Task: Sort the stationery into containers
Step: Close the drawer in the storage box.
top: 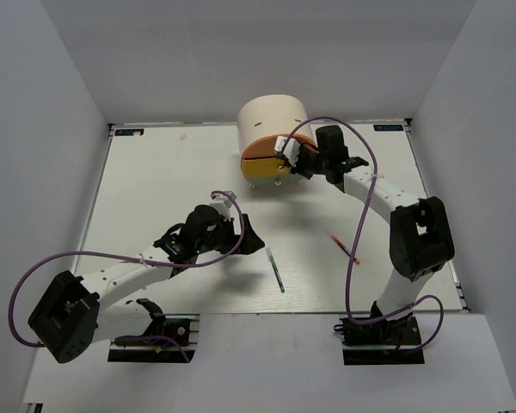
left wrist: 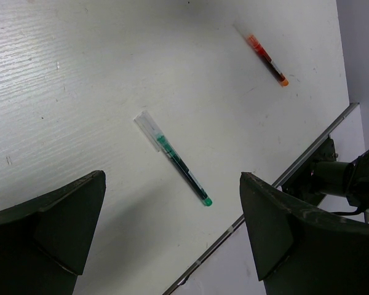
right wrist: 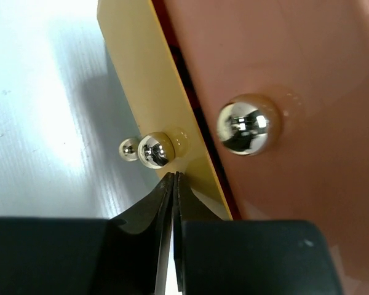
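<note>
The cream round-topped cabinet (top: 273, 119) stands at the back of the table, its orange upper drawer (top: 262, 148) over its yellow middle drawer (top: 265, 169). My right gripper (top: 289, 162) is at the drawer fronts. In the right wrist view its fingers (right wrist: 174, 177) are pressed together with nothing between them, tips just below the yellow drawer's (right wrist: 146, 92) chrome knob (right wrist: 155, 149). The orange drawer (right wrist: 295, 55) has a larger knob (right wrist: 248, 126). My left gripper (top: 248, 237) hangs open above the table, near a thin dark pen with a green end (left wrist: 179, 163). A thin red pen (left wrist: 267, 59) lies farther off.
The dark pen (top: 276, 269) lies mid-table near the front edge, the red pen (top: 344, 247) to its right beside my right arm. The table's metal front edge (left wrist: 283, 178) runs close to the dark pen. White walls enclose the table on three sides.
</note>
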Robot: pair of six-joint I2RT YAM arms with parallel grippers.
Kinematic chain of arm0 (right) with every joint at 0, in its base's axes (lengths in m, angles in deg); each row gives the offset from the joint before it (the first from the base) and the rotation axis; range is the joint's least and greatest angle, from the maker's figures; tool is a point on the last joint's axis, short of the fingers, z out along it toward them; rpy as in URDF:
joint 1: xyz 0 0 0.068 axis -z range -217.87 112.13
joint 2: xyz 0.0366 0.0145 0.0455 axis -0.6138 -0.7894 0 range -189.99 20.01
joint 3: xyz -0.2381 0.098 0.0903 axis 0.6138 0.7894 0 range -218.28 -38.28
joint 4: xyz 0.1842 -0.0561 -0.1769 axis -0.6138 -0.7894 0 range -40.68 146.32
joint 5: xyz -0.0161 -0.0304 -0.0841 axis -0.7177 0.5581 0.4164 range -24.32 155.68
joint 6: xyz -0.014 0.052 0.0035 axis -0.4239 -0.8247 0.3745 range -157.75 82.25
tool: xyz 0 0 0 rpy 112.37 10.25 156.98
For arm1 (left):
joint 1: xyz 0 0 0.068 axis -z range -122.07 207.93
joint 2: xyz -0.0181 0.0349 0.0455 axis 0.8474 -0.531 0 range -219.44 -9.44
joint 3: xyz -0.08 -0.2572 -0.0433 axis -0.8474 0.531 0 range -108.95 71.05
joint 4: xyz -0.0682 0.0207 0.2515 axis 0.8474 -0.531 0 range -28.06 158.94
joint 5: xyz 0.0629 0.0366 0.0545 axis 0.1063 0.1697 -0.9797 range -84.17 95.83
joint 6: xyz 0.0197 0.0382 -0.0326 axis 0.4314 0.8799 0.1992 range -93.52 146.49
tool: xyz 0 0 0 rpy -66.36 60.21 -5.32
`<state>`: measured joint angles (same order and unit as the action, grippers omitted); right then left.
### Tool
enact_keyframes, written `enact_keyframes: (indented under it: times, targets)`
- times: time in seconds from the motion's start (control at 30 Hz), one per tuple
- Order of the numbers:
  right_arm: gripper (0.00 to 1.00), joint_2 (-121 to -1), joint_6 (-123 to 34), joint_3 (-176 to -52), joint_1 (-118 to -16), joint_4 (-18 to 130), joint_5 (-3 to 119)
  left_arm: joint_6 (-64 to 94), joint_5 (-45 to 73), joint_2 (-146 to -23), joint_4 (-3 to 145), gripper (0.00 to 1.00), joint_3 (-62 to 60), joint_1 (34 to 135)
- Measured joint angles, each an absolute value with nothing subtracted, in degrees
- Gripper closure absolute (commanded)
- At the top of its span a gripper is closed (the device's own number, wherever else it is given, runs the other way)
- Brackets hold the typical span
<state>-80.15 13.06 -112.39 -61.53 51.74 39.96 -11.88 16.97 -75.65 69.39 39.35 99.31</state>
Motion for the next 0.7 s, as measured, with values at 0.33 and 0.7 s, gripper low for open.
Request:
enact_keyframes:
  times: [0.33,0.7]
  targets:
    - [0.88,-80.8,9.8,-112.4,-61.7,55.5,43.5,-11.9,17.0,-75.7,69.3,0.0,39.4,99.3]
    - [0.88,-76.6,6.1,-104.3,-61.7,58.9,40.7,-11.9,17.0,-75.6,69.0,0.0,39.4,99.3]
